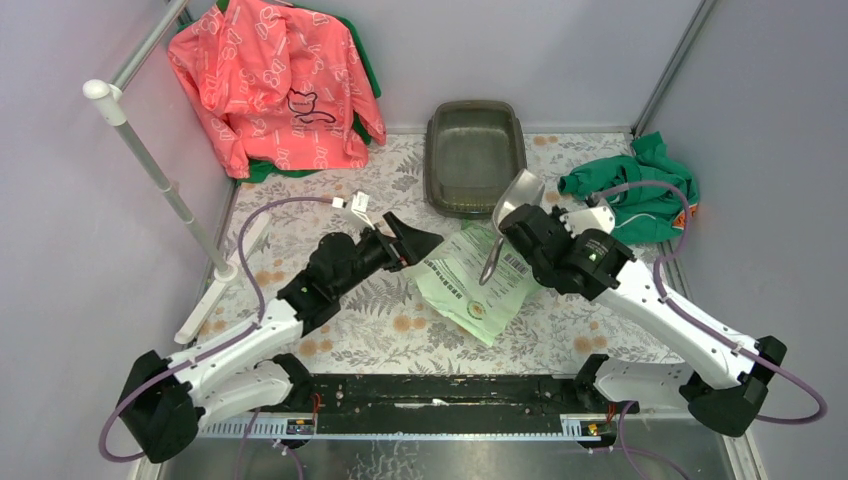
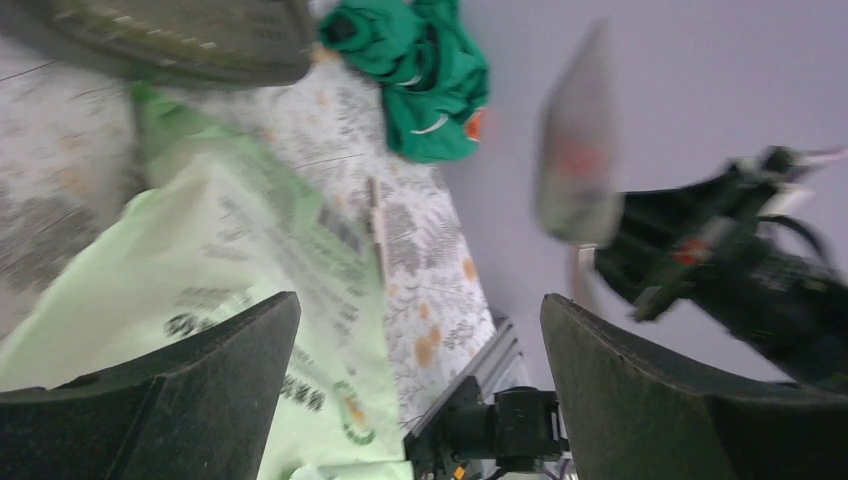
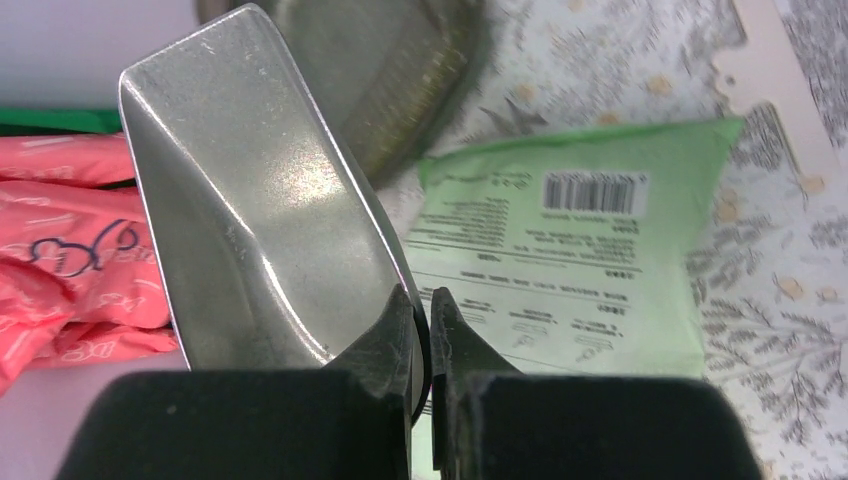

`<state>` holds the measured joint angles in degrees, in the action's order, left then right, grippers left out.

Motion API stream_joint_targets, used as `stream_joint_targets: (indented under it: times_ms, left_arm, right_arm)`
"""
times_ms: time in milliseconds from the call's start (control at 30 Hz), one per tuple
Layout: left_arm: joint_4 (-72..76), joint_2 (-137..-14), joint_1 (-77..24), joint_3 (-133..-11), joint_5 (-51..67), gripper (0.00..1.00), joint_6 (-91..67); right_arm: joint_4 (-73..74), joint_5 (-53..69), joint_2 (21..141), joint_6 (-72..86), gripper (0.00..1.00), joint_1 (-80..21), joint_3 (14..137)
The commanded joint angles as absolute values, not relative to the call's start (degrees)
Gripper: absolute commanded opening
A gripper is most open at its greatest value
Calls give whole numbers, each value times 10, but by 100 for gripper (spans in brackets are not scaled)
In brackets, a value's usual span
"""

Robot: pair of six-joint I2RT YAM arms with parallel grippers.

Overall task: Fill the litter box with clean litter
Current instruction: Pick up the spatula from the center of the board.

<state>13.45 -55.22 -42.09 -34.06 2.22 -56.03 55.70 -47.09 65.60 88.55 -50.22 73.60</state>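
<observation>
The litter box [image 1: 474, 155] is a dark grey-olive tray at the back of the table; no heap shows in it. It also shows in the left wrist view [image 2: 170, 40] and the right wrist view [image 3: 400, 70]. No clean litter is in view. A light green printed bag [image 1: 475, 285] lies flat in front of the box. My right gripper [image 1: 515, 228] is shut on a metal scoop [image 1: 522, 195], held above the bag's far end; the scoop [image 3: 260, 220] fills the right wrist view and looks empty. My left gripper [image 1: 418, 240] is open and empty just left of the bag [image 2: 200, 260].
A pink garment [image 1: 275, 80] hangs at the back left by a white pole [image 1: 160, 170]. A green cloth [image 1: 640, 185] lies right of the box. The table has a fern-print cover [image 1: 380, 320]. A small white camera mount is fixed to the left gripper.
</observation>
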Motion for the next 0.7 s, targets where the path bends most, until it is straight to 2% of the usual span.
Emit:
stream_joint_targets:
  times_ms: [0, 200, 367, 667]
  left_arm:
    - [384, -584, -424, -332, 121, 99, -572]
    - [424, -629, -427, -345, 184, 99, -594]
    - [391, -670, -434, -363, 228, 99, -584]
    - [369, -701, -459, -384, 238, 99, -570]
  right_arm:
    - [518, -423, 628, 978, 0, -482, 688]
    - [461, -382, 615, 974, 0, -463, 656]
    - [432, -356, 634, 933, 0, -452, 674]
    - [392, -321, 668, 893, 0, -445, 688]
